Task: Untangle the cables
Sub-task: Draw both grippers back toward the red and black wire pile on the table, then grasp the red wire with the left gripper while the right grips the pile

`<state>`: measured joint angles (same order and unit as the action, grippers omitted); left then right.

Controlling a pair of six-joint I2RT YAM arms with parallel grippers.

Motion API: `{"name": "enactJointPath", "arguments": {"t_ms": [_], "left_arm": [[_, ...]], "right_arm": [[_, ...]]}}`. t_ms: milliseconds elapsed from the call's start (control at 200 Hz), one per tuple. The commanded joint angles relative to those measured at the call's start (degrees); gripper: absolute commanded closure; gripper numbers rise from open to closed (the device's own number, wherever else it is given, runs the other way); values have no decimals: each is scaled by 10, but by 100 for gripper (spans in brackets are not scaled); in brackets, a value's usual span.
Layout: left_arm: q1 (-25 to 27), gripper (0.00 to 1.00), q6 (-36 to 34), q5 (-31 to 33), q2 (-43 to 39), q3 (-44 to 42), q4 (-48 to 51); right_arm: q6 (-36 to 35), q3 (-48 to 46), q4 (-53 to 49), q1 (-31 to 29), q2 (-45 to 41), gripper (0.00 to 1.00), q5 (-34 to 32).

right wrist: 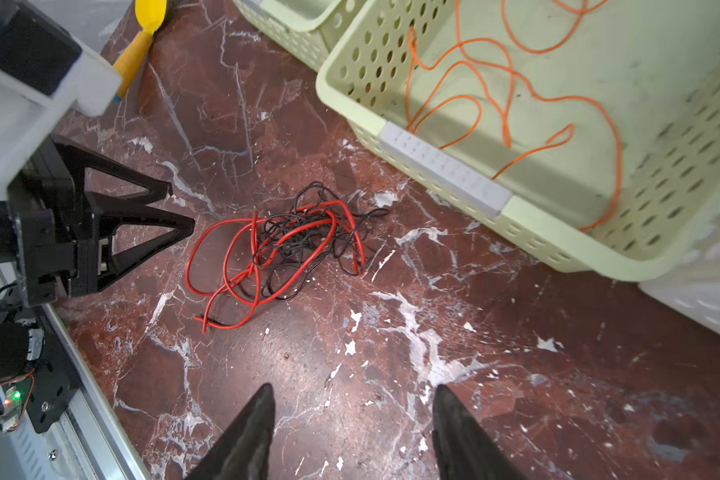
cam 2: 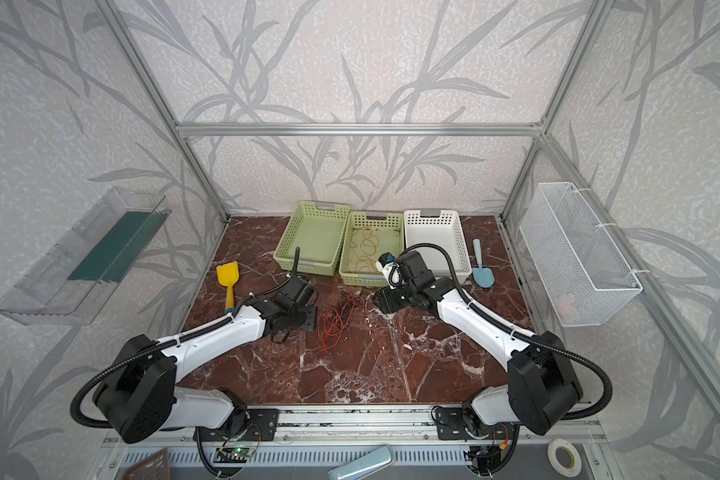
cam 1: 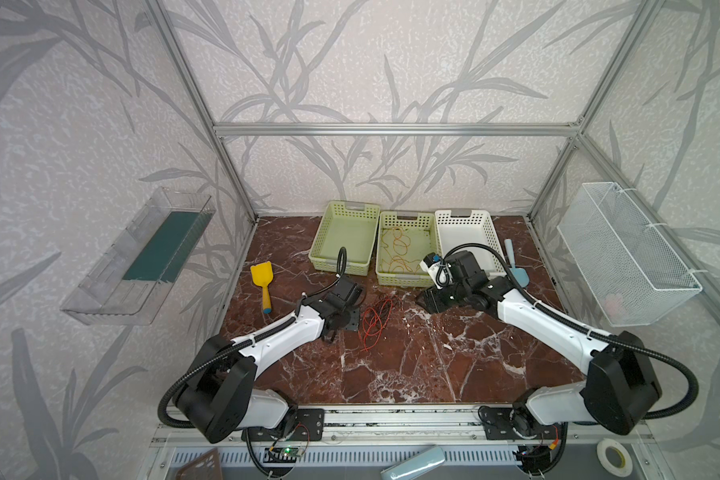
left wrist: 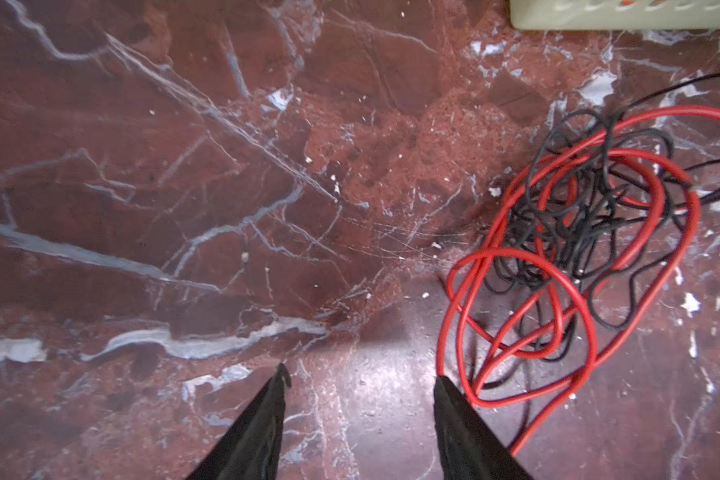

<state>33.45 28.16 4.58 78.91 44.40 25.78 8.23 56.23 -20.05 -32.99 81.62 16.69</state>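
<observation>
Left tool and right tool hang spread, empty. Red cable and black cable lie knotted on the worktop near the basket holding orange cable; pinching both together could tighten the knot.

Both top views look from high above my near side down at the whole marble table. My two wrist cameras look down from close; both share the red cable.
</observation>
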Motion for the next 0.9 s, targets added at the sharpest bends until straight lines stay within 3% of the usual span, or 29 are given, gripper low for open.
{"name": "enactJointPath", "arguments": {"t_ms": [0,395,575,780,895], "left_arm": [[1,41,30,-49,8,-6,-16],[2,44,34,-85,-1,-49,-64],[4,63,30,-89,40,-46,-75],[15,100,0,-88,35,-23,-53],[20,100,-14,-87,0,-27,-49]], "right_arm": [[-6,16,13,-19,14,42,-9],[-1,22,32,-60,53,46,-16],[-7,47,45,-92,79,47,-20],[0,80,80,-125,139,47,-35],[15,92,104,-133,178,47,-43]]}}
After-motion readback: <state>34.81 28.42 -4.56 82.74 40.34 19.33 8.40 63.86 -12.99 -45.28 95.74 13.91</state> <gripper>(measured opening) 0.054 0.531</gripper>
